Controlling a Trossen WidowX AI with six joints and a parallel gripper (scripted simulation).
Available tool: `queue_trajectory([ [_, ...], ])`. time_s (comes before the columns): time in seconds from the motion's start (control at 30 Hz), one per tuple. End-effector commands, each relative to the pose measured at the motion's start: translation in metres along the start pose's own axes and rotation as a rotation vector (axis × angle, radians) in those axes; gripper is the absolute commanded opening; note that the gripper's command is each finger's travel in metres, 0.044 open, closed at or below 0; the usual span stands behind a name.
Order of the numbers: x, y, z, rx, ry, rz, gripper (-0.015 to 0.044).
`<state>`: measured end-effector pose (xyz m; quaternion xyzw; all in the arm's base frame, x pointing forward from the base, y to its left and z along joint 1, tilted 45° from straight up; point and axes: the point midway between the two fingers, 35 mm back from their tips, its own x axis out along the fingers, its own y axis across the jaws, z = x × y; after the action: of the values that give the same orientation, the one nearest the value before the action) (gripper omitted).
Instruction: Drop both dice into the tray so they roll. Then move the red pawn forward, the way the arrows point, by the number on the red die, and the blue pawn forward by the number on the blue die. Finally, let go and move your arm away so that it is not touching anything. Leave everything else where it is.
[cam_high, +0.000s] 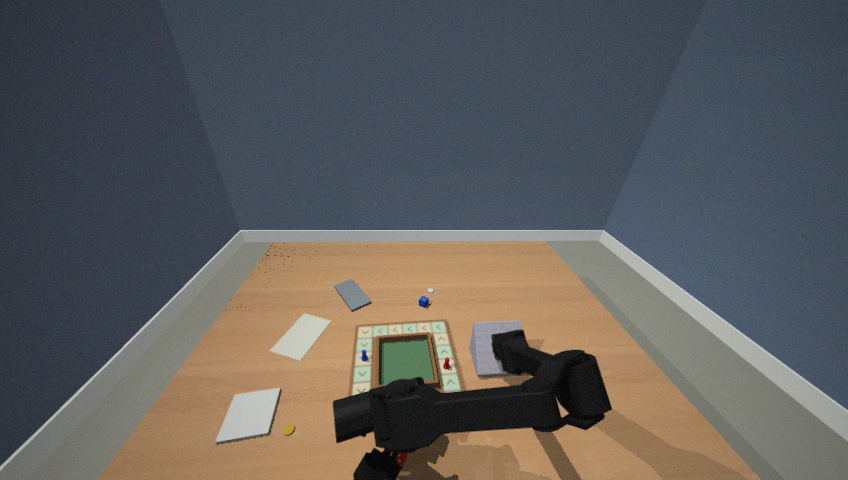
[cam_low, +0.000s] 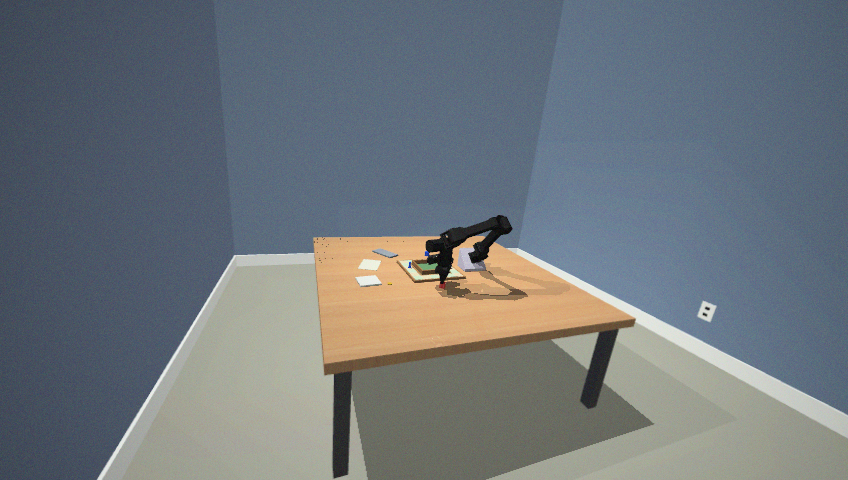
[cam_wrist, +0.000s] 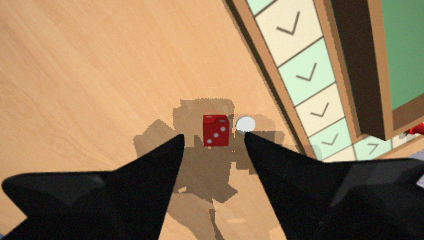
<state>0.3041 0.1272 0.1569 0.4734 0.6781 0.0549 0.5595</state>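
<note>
The red die (cam_high: 401, 458) (cam_low: 442, 286) (cam_wrist: 216, 131) lies on the table beside the board's near edge. My gripper (cam_wrist: 214, 137) is open and points down just above the red die, which shows between and beyond the fingertips; the fingers do not grip it. The blue die (cam_high: 423, 301) (cam_low: 426, 253) lies on the table beyond the board's far side. The tray (cam_high: 407, 359) (cam_wrist: 410, 55) with green floor sits in the middle of the board; the part in view holds no die. The blue pawn (cam_high: 364, 355) (cam_low: 409, 265) stands on the board's left column, the red pawn (cam_high: 446, 363) on the right column.
A white disc (cam_wrist: 245, 124) lies right beside the red die, near the right fingertip. Another white disc (cam_high: 430, 290) lies near the blue die. A yellow disc (cam_high: 289, 429), a white pad (cam_high: 249, 415), a cream sheet (cam_high: 301, 336) and a grey pad (cam_high: 352, 295) lie to the left.
</note>
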Motion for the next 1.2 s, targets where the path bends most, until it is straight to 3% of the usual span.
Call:
queue_trajectory([
  [0.0,0.007,-0.001,0.0,0.005,0.003,-0.002,0.0275],
  [0.37,0.022,-0.001,-0.001,0.005,0.004,-0.001,0.0275],
  [0.57,0.022,-0.001,-0.001,0.005,0.004,-0.001,0.0118],
  [0.8,0.022,-0.001,-0.001,0.005,0.004,-0.001,0.0071],
  [0.9,0.019,-0.001,0.0,0.005,0.003,-0.002,0.0],
  [1.17,-0.018,0.004,0.006,0.004,-0.002,-0.01,0.0],
])
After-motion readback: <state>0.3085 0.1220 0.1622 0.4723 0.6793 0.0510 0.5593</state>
